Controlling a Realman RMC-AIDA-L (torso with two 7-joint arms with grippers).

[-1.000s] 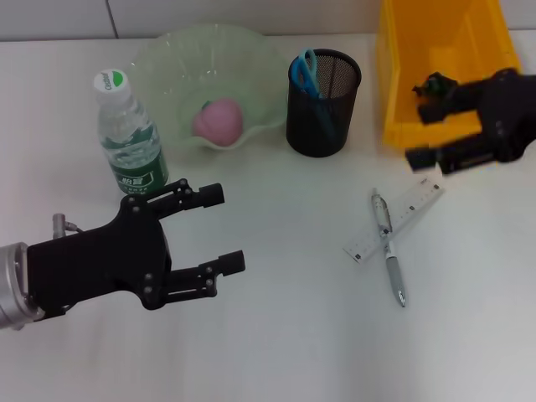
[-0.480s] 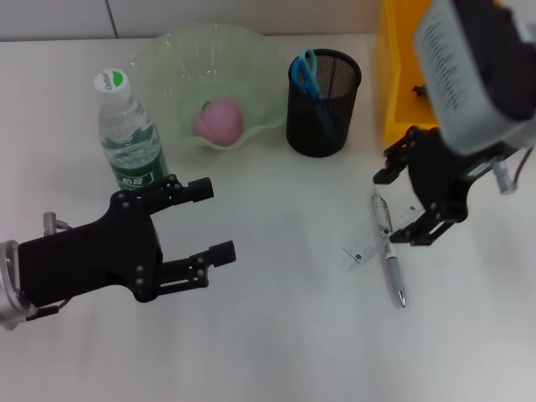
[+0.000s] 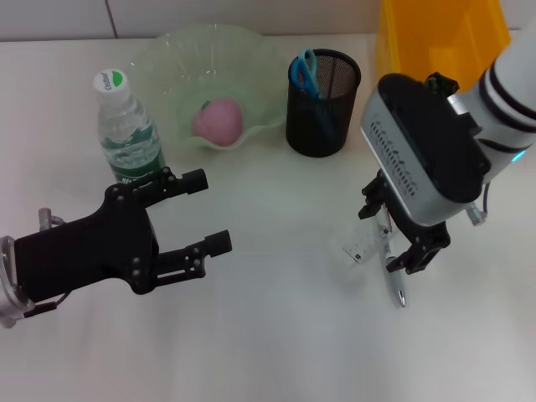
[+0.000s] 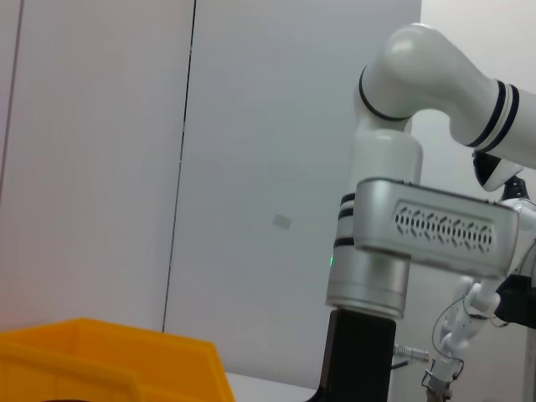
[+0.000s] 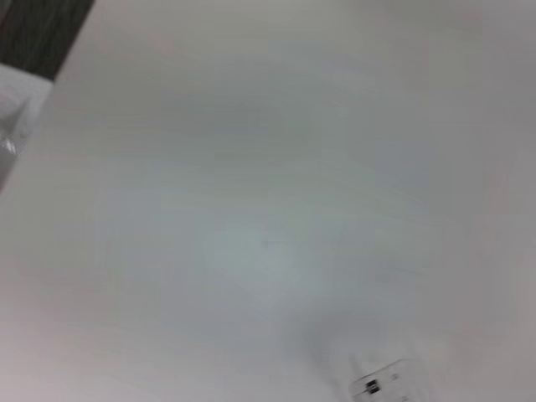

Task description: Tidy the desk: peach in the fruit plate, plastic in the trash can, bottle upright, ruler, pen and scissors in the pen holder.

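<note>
Two crossed things, pen and ruler (right hand above).

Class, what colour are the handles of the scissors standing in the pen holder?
Blue-teal; the scissors stand in the black mesh pen holder, best seen in the head view.

Pink peach, pale green plate, black mesh holder, yellow bin
</note>
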